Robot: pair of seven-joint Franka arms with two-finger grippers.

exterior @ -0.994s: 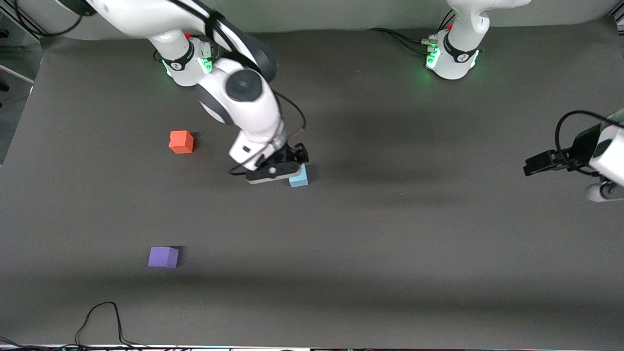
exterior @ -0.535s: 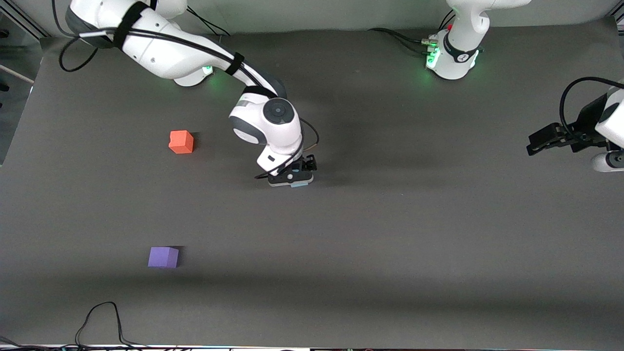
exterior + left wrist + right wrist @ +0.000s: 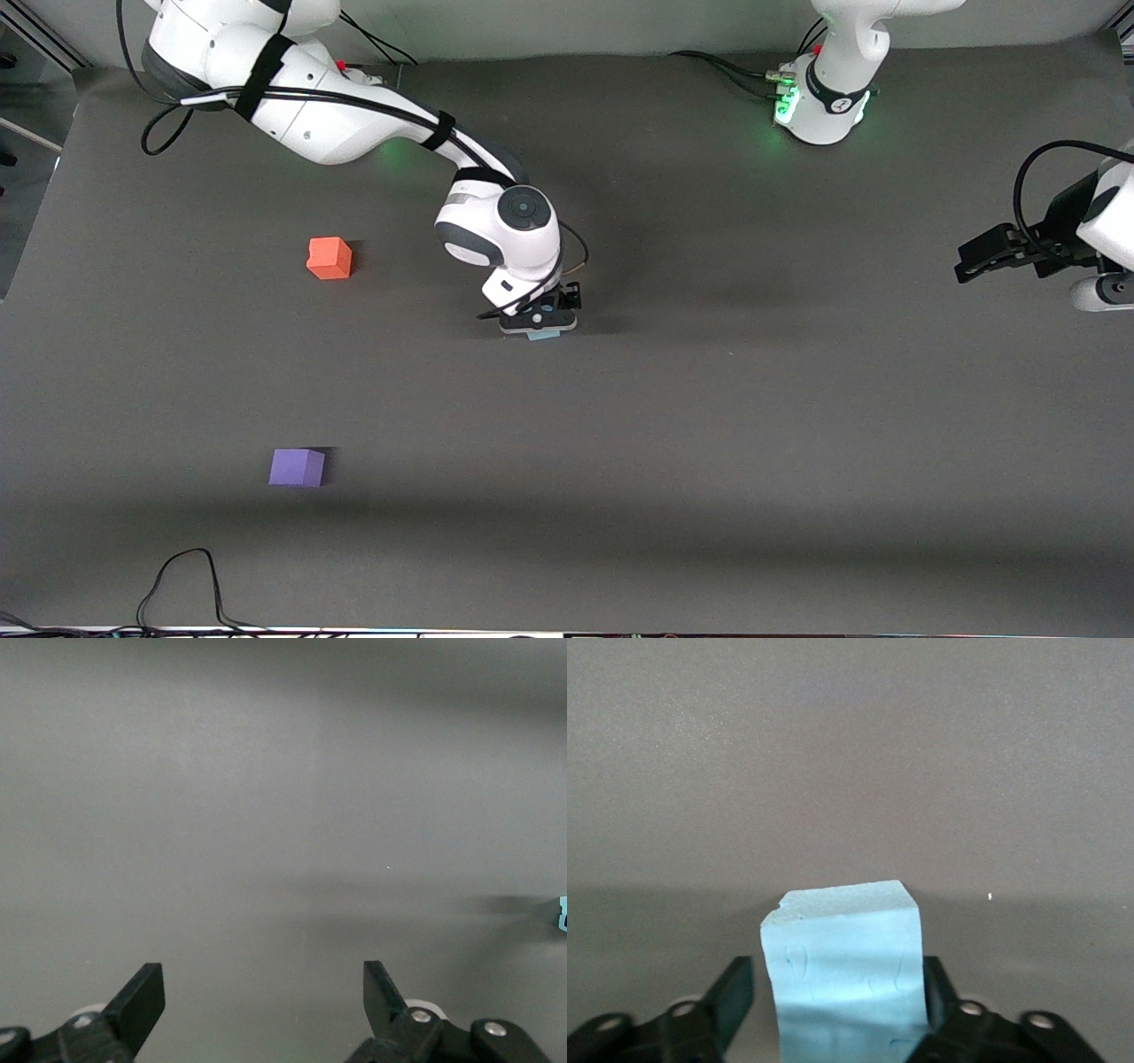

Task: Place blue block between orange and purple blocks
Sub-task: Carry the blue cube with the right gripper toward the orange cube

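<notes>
The pale blue block (image 3: 542, 336) sits near the table's middle, mostly hidden under my right gripper (image 3: 540, 321). In the right wrist view the blue block (image 3: 843, 970) stands between the open fingers of my right gripper (image 3: 837, 985). One finger (image 3: 735, 992) is a little apart from it and the other finger (image 3: 937, 985) is close against it. The orange block (image 3: 330, 258) lies toward the right arm's end. The purple block (image 3: 297, 467) lies nearer the front camera than the orange one. My left gripper (image 3: 966, 264) waits open and empty (image 3: 264, 992) at the left arm's end.
A black cable (image 3: 182, 580) loops on the table's front edge, nearer the camera than the purple block. The dark mat (image 3: 709, 425) is bare between the blocks. A sliver of pale blue (image 3: 563, 913) shows at the edge of the left wrist view.
My right arm has stretched out and lowered its gripper so the fingers now straddle the blue block. The blocks have not moved. The left gripper has barely shifted.
</notes>
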